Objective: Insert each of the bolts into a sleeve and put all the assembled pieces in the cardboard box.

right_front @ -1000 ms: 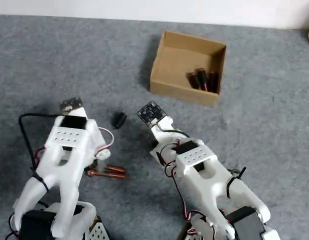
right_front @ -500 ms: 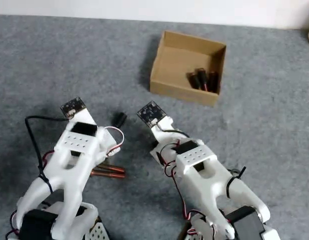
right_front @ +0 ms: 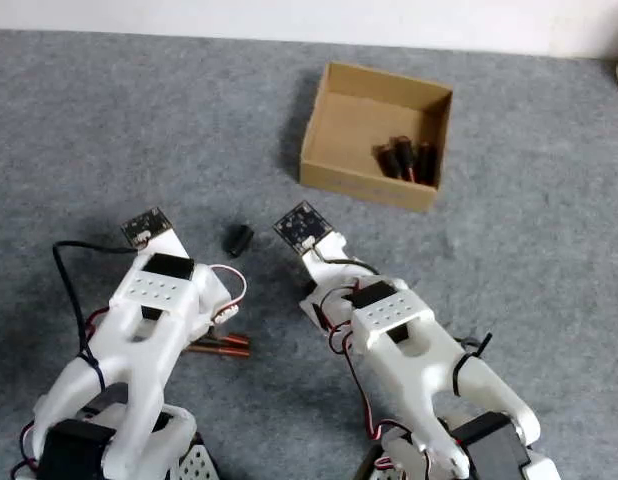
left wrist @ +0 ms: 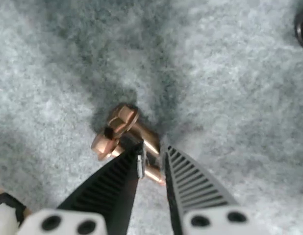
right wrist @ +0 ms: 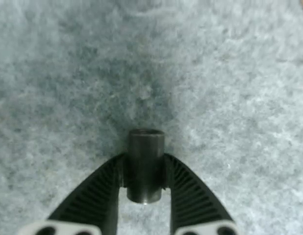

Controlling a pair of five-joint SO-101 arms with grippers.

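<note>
Table (right_front: pixel 109 120): grey and felt-like, it carried both arms, the loose parts and the box.
Left arm (right_front: pixel 139 340): white, it stood at the near left of the table, bent over the bolts.
Left claw (left wrist: pixel 153 150): it sat low over the table, its two black ribbed fingers (left wrist: pixel 122 181) a little apart, astride the shank of one bolt.
First bolt (left wrist: pixel 137 128): copper-coloured, it lay on the table with its head pointing away from the claw and its shank running back between the fingers.
Second bolt (left wrist: pixel 105 143): the same copper colour, it lay right against the first.
Bolt pair (right_front: pixel 221 345): seen from above, the two lay side by side, half tucked under the left arm and well apart from the box.
Loose sleeve (right_front: pixel 239 238): short and black, it lay on the table between the two arms, with neither claw on it.
Right arm (right_front: pixel 409 340): white, it stood at the near right, reaching toward the middle of the table.
Right claw (right wrist: pixel 144 169): it was closed on a sleeve, one finger pressed to each side.
Held sleeve (right wrist: pixel 145 152): a black tube, its open end faced away from the claw, over bare table.
Cardboard box (right_front: pixel 364 186): open-topped, it stood on the far side of the table, apart from both arms.
Assembled pieces (right_front: pixel 404 158): three dark pieces lay together inside the box, by its right wall.
</note>
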